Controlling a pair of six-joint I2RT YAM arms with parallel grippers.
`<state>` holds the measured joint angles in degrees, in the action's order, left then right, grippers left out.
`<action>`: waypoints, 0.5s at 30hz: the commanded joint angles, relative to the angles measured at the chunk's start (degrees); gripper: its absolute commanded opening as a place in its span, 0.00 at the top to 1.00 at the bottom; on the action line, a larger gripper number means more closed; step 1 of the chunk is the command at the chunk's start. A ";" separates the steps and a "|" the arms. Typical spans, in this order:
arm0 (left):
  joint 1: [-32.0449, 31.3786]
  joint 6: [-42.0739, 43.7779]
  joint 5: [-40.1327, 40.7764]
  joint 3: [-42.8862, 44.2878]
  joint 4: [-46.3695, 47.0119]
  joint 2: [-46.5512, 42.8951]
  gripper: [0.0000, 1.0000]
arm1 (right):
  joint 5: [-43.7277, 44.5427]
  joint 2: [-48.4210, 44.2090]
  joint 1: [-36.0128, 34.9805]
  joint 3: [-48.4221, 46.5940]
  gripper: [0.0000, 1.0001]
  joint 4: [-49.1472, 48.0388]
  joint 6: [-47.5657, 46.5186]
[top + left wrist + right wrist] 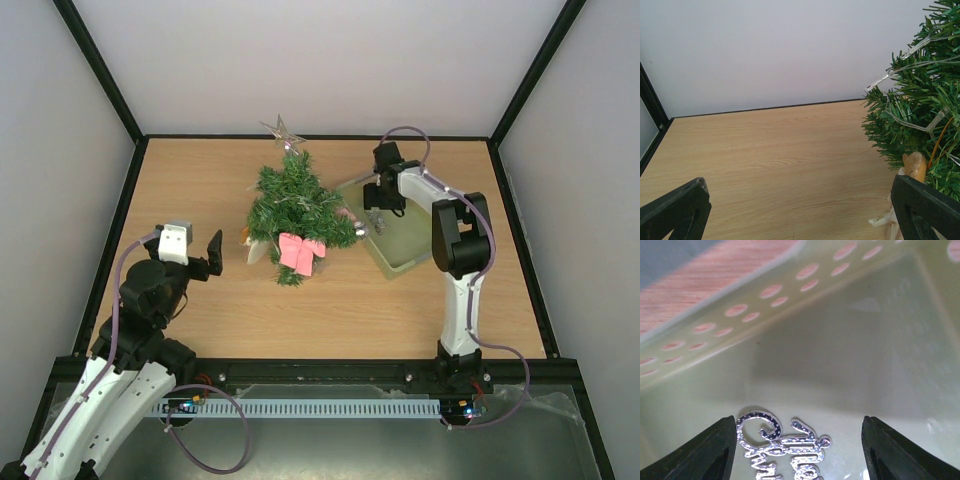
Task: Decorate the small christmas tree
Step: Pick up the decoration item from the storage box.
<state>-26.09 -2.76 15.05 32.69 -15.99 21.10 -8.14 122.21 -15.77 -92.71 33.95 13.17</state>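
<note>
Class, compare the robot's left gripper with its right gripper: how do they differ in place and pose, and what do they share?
The left gripper hangs over bare table beside the small christmas tree; the right gripper is down inside the pale green basket. The left gripper looks level across the table; the right gripper points down at a silver script ornament between its jaws. Both are open, holding nothing.
</note>
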 commanded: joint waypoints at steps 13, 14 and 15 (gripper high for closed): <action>-0.28 0.49 0.51 -0.08 0.58 -0.14 0.00 | -2.08 2.78 -0.69 5.74 0.40 -1.33 1.58; -0.28 0.49 0.51 -0.04 0.53 -0.16 0.00 | -2.55 2.76 -0.73 6.18 0.41 -1.64 1.74; -0.26 0.48 0.44 0.07 0.52 -0.18 0.00 | -2.91 2.68 -0.88 6.65 0.42 -2.02 1.89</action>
<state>-26.09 -2.76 15.05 32.69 -15.99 21.08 -7.79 123.24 -15.88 -89.67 31.57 13.56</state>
